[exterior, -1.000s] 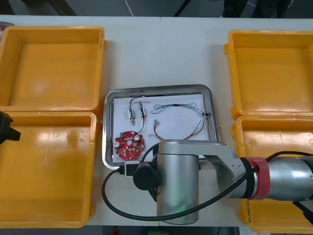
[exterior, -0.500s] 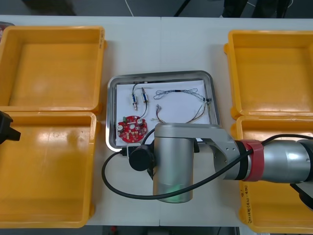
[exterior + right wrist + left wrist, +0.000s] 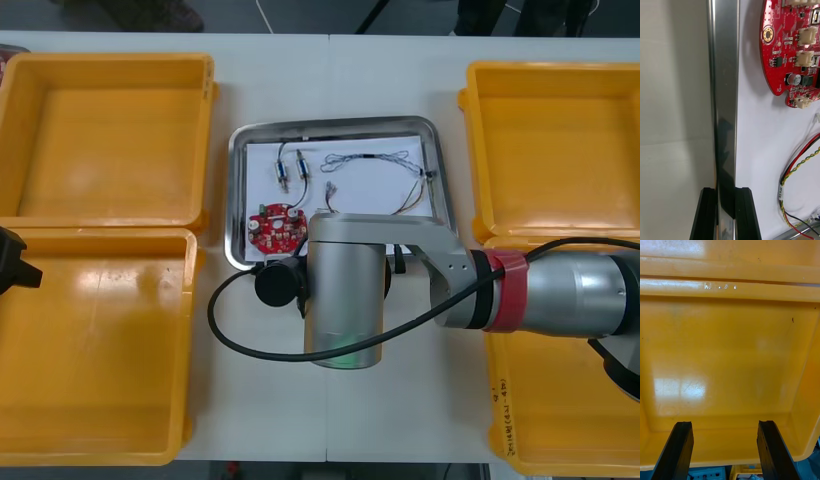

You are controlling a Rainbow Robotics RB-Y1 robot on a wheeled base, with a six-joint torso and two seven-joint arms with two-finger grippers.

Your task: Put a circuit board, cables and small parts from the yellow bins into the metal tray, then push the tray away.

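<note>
The metal tray (image 3: 335,124), white inside, lies between the yellow bins. It holds a round red circuit board (image 3: 277,226), two small metal parts (image 3: 290,172), a black cable (image 3: 368,158) and a red and yellow cable (image 3: 408,203). My right arm (image 3: 345,290) covers the tray's near edge. In the right wrist view my right gripper (image 3: 726,215) is shut on the tray's shiny rim (image 3: 724,93), with the circuit board (image 3: 790,48) and the red and yellow cable (image 3: 799,168) just inside. My left gripper (image 3: 724,450) hangs open over the near left bin (image 3: 730,352).
Two yellow bins (image 3: 105,135) (image 3: 95,345) stand on the left and two (image 3: 555,150) (image 3: 570,400) on the right, flanking the tray. Bare table (image 3: 335,75) stretches beyond the tray's far rim. The right arm's black cable (image 3: 225,335) loops over the table near the front.
The tray has slid away from me toward the table's far edge, with my right arm following it. The left arm has stayed still.
</note>
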